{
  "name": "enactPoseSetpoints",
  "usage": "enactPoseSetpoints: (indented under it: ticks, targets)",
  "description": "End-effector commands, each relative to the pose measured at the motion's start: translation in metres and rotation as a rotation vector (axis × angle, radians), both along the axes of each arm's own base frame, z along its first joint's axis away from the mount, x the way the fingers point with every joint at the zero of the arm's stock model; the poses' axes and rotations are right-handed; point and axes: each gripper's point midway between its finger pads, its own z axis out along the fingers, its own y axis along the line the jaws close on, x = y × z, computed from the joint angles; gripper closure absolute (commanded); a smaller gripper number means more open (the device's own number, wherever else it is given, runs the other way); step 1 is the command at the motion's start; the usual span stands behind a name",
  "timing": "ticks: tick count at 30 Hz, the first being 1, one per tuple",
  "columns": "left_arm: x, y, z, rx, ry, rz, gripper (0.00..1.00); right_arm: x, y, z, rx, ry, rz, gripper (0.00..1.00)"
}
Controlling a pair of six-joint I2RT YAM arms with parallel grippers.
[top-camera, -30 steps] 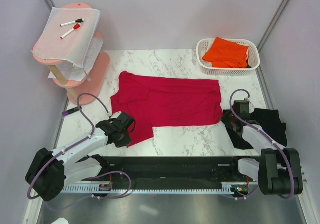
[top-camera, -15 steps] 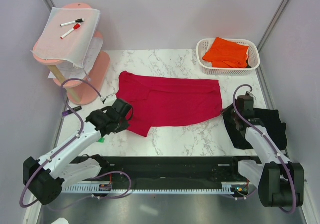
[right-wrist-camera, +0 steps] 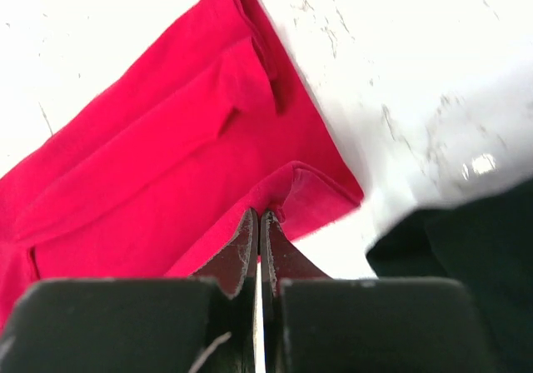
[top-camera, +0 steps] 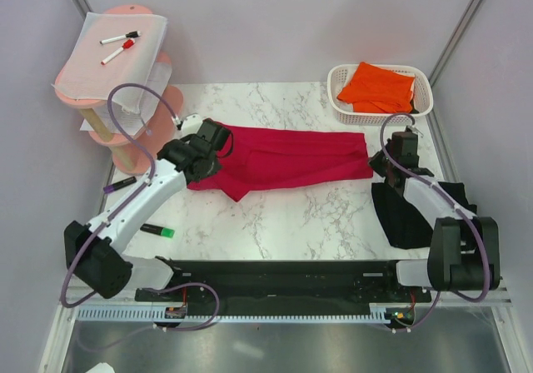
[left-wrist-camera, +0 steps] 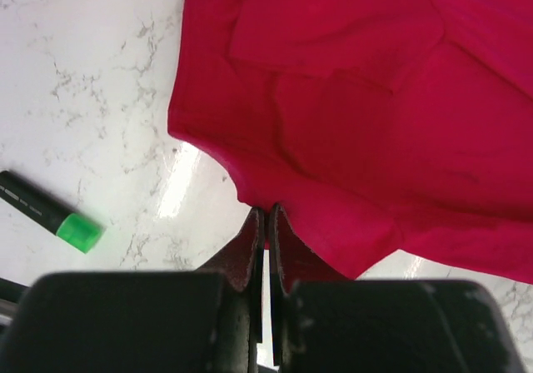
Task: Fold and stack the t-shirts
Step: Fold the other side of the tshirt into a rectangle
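The crimson red t-shirt (top-camera: 287, 161) lies across the middle of the marble table, its near half folded up over the far half. My left gripper (top-camera: 218, 138) is shut on its left edge; in the left wrist view (left-wrist-camera: 266, 215) the jaws pinch the red fabric (left-wrist-camera: 375, 123). My right gripper (top-camera: 391, 158) is shut on its right edge; in the right wrist view (right-wrist-camera: 258, 219) the jaws pinch a raised fold of the red shirt (right-wrist-camera: 166, 181). The black t-shirt (top-camera: 416, 211) lies crumpled at the right, under the right arm. The orange t-shirt (top-camera: 379, 87) sits in the white basket (top-camera: 345, 111).
A pink tiered stand (top-camera: 125, 115) at the back left carries a white sheet (top-camera: 112, 61) with marker pens. A green-capped marker (top-camera: 156, 231) lies on the table near the left arm, also in the left wrist view (left-wrist-camera: 50, 215). Another pen (top-camera: 119, 185) lies by the stand's foot.
Both grippers moved away from me, carrying the red shirt's near edge over its far part, so the shirt is now a narrower folded band. The green marker is uncovered.
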Motion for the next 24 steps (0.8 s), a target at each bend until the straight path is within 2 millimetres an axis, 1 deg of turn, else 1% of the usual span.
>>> enactPoseSetpoints:
  ticks: [1,2,3,4,5,6,7,8,9,10,11,13,14,15,17,18,22,24]
  targets:
    - [0.036,0.006,0.017,0.061,-0.050,0.003,0.98,0.042,-0.007,0.021,-0.036,-0.099,-0.012,1.00]
    - [0.040,0.006,0.016,0.066,-0.046,0.000,0.98,0.047,-0.007,0.011,-0.039,-0.078,-0.012,1.00]
    - [0.047,0.006,0.018,0.060,-0.054,0.002,0.98,0.050,-0.008,0.008,-0.039,-0.069,-0.011,1.00]
    - [0.055,0.004,0.017,0.065,-0.047,-0.003,0.98,0.057,-0.008,0.009,-0.042,-0.072,-0.012,1.00]
    - [0.059,0.004,0.018,0.073,-0.050,-0.005,0.98,0.060,-0.007,-0.002,-0.037,-0.044,-0.005,1.00]
    - [0.065,0.005,0.018,0.076,-0.047,-0.004,0.98,0.063,-0.006,-0.005,-0.034,-0.035,-0.003,1.00]
    - [0.072,0.003,0.025,0.072,-0.064,-0.005,0.98,0.067,-0.006,-0.005,-0.030,-0.038,-0.004,1.00]
    - [0.078,0.002,0.020,0.089,-0.048,-0.011,0.98,0.069,-0.005,-0.013,-0.025,-0.020,-0.004,1.00]
    - [0.081,0.003,0.020,0.096,-0.043,-0.012,0.98,0.070,-0.003,-0.015,-0.018,-0.013,0.002,1.00]
    - [0.088,0.001,0.026,0.094,-0.056,-0.018,0.98,0.072,-0.001,-0.017,-0.014,-0.002,0.010,1.00]
    - [0.092,0.001,0.021,0.107,-0.041,-0.024,0.98,0.073,0.000,-0.017,-0.004,0.002,0.014,1.00]
    - [0.097,0.001,0.023,0.109,-0.043,-0.025,0.98,0.074,0.006,-0.019,0.014,0.017,0.048,1.00]
    - [0.099,0.001,0.020,0.115,-0.035,-0.026,0.98,0.074,0.006,-0.021,0.012,0.024,0.050,0.99]
    - [0.101,0.001,0.018,0.115,-0.032,-0.022,0.98,0.069,0.005,-0.027,0.005,0.054,0.052,0.99]
    - [0.105,0.001,0.016,0.113,-0.022,-0.025,0.98,0.070,0.004,-0.034,-0.001,0.071,0.050,0.98]
    - [0.110,-0.001,0.011,0.115,-0.009,-0.027,0.98,0.071,0.004,-0.036,-0.002,0.073,0.050,0.97]
    - [0.123,-0.002,0.001,0.138,0.014,-0.033,0.98,0.079,0.006,-0.053,0.011,0.109,0.054,0.96]
    - [0.132,-0.003,-0.005,0.149,0.027,-0.039,0.98,0.084,0.005,-0.058,0.015,0.114,0.040,0.96]
